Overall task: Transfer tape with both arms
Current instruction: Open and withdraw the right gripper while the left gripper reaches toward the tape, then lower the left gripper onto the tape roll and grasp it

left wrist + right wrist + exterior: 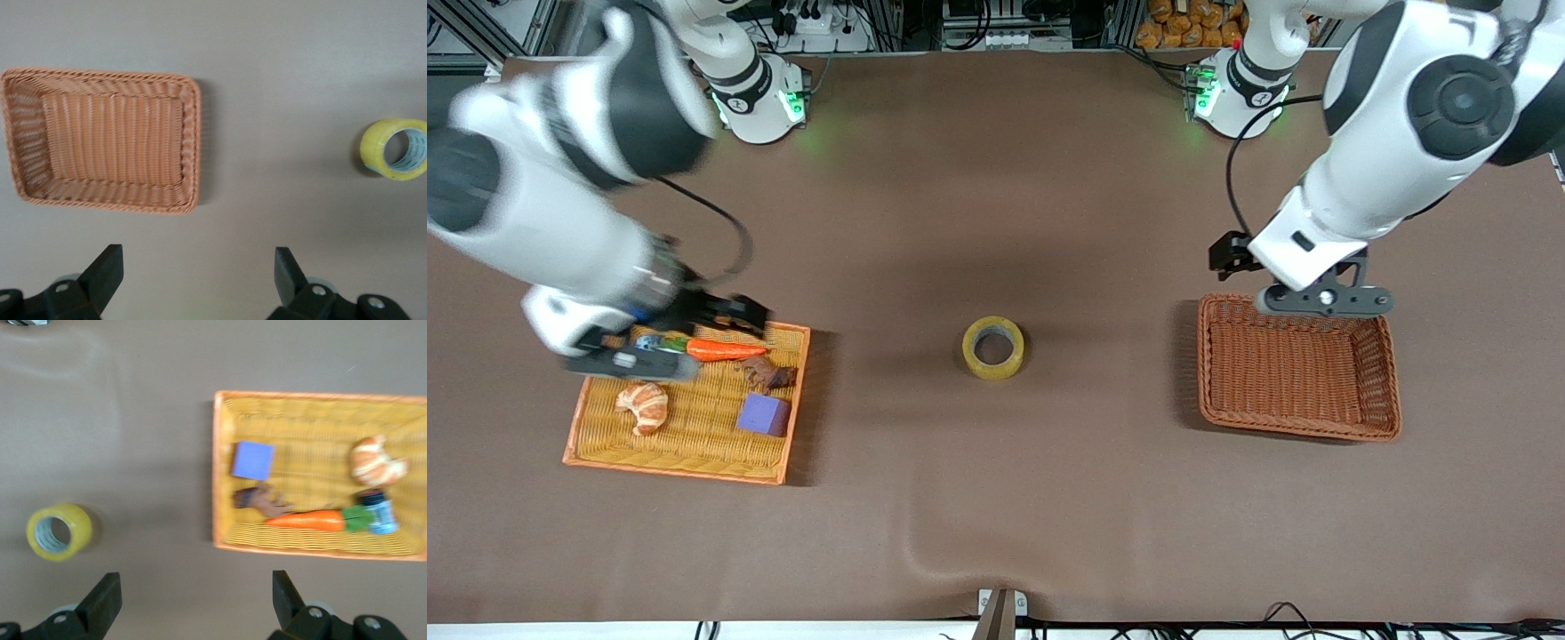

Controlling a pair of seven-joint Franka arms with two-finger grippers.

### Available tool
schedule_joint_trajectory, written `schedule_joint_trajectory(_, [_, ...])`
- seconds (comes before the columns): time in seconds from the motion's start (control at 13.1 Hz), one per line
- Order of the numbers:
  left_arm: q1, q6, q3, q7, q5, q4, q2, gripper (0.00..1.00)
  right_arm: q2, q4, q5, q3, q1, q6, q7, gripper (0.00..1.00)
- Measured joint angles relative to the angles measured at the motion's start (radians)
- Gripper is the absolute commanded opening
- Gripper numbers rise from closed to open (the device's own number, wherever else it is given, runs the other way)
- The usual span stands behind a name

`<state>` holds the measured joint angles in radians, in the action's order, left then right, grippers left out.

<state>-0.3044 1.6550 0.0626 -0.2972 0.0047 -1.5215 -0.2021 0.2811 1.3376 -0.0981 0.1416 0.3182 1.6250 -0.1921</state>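
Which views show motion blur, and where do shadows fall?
Front view: the right arm is smeared; the yellowish translucent tape roll and brown wicker basket cast soft shadows. Right wrist view: the yellow woven tray looks soft. Left wrist view: sharper.

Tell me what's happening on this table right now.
Nothing is being held. The tape lies flat on the table between the two baskets. The right gripper hangs open over the edge of the yellow tray holding a croissant, a carrot and a purple block. The left gripper hangs open over the edge of the brown basket, which has nothing in it.
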Motion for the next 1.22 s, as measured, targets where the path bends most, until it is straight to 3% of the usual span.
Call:
schedule_joint_trajectory(0.15, [-0.033, 0.038, 0.0, -0.046, 0.0, 0.001, -0.034, 1.0, -0.081, 0.027, 0.047, 0.001, -0.071, -0.014, 0.162, 1.0])
schedule_joint_trajectory(0.53, [-0.108, 0.119, 0.001, -0.123, 0.0, 0.002, -0.136, 1.0, -0.253, 0.172, 0.066, 0.005, -0.178, -0.089, 0.199, 1.0])
schedule_joint_trajectory(0.76, [-0.126, 0.185, 0.001, -0.126, 0.0, 0.002, -0.183, 1.0, -0.278, 0.211, 0.066, 0.007, -0.265, -0.099, 0.298, 1.0])
schedule_joint_trajectory(1.22, [-0.162, 0.305, 0.001, -0.126, 0.0, 0.002, -0.273, 1.0, -0.277, 0.228, 0.066, 0.007, -0.286, -0.123, 0.305, 1.0])
